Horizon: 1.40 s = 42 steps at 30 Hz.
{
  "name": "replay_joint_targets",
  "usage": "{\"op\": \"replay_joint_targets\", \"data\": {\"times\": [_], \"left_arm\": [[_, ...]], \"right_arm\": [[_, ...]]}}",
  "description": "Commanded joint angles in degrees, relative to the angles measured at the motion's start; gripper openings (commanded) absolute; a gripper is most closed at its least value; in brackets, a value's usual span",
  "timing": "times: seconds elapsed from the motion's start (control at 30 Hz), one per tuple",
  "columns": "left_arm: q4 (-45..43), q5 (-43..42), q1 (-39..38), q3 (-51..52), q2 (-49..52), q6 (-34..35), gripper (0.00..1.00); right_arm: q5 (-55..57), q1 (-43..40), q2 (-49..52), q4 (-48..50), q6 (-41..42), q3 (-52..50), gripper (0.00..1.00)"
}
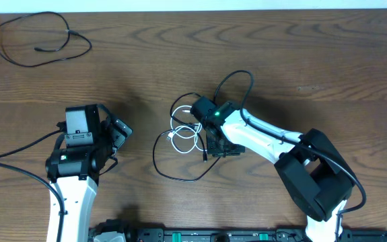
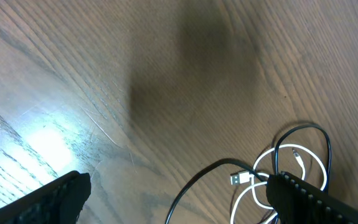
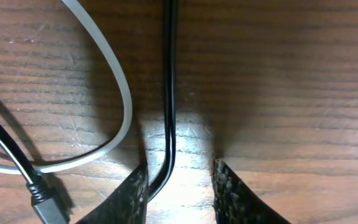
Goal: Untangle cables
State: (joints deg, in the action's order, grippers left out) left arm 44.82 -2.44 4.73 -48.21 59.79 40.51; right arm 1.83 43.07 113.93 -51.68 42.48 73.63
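- My right gripper (image 3: 179, 171) is partly open, low over the bench (image 3: 291, 74). The looped black cable (image 3: 169, 93) runs between its fingers (image 3: 129, 199), brushing one and clear of the other, so it is not clamped.
- The white cable (image 3: 126, 106) lies in a small coil just beside that black strand, and my right gripper stands next to it.
- The looped black cable circles and crosses the white cable in one loose tangle.
- My left gripper (image 2: 179, 183) is spread wide and holds nothing. It is near the white cable but apart from it.
- A lone black cable (image 1: 38, 37) lies in its own loop, well apart from the white cable, by the bench's far corner.
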Motion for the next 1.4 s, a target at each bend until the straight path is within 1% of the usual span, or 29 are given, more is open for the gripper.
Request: {"op": "replay_joint_targets", "data": {"times": [0.0,0.13,0.2,0.27,0.43,0.53,0.6,0.7,0.83,1.07,1.23,1.3,1.33,1.37], "left_arm": [[0.17,0.52,0.24,0.46,0.07,0.31,0.95],[0.39,0.52,0.24,0.46,0.07,0.31,0.95],[0.72,0.52,0.24,0.46,0.07,0.33,0.95],[1.07,0.55,0.24,0.46,0.07,0.31,0.95],[1.20,0.52,0.24,0.46,0.07,0.33,0.95],[1.22,-0.20,0.24,0.46,0.07,0.33,0.95],[1.64,-2.80,0.24,0.46,0.07,0.31,0.95],[2.27,-9.42,0.24,0.46,0.07,0.24,0.95],[1.97,-15.65,0.22,0.46,0.07,-3.23,0.95],[2.10,-17.07,0.07,0.46,0.07,-3.43,0.95],[2.03,-17.66,-0.66,0.46,0.17,-3.43,0.95],[2.05,-17.42,-0.63,0.48,0.63,-5.03,0.94],[2.03,-16.76,-0.63,0.50,0.94,-5.84,0.94],[2.12,-14.01,-0.63,0.50,1.51,-5.97,0.93]], "right_arm": [[-1.70,-1.60,2.47,0.57,1.16,-2.78,0.26],[-6.14,-3.26,2.47,4.42,-1.86,-4.37,0.06],[-6.51,-3.56,2.49,5.09,-1.84,-5.22,0.05],[-6.51,-3.67,2.49,5.18,-1.86,-5.51,0.01],[-5.55,-3.80,2.27,5.09,-2.10,-5.11,0.01],[-4.81,-4.76,-0.04,4.17,-2.82,-3.45,0.01],[-5.16,-5.60,-2.86,4.26,-4.17,-2.34,0.01],[-7.98,-6.88,-9.03,5.22,-6.97,-0.90,0.01],[-14.91,-8.24,-17.42,8.20,-9.62,-0.66,0.01],[-15.91,-8.59,-26.25,10.12,-10.01,-0.66,0.01],[-15.91,-8.44,-26.82,9.60,-10.97,-0.66,0.01],[-15.96,-7.69,-25.97,9.38,-12.41,-0.68,0.04],[-15.98,-6.95,-25.55,9.51,-13.55,-0.68,0.07],[-15.96,-5.62,-24.90,9.79,-15.89,-0.68,0.14]]}}
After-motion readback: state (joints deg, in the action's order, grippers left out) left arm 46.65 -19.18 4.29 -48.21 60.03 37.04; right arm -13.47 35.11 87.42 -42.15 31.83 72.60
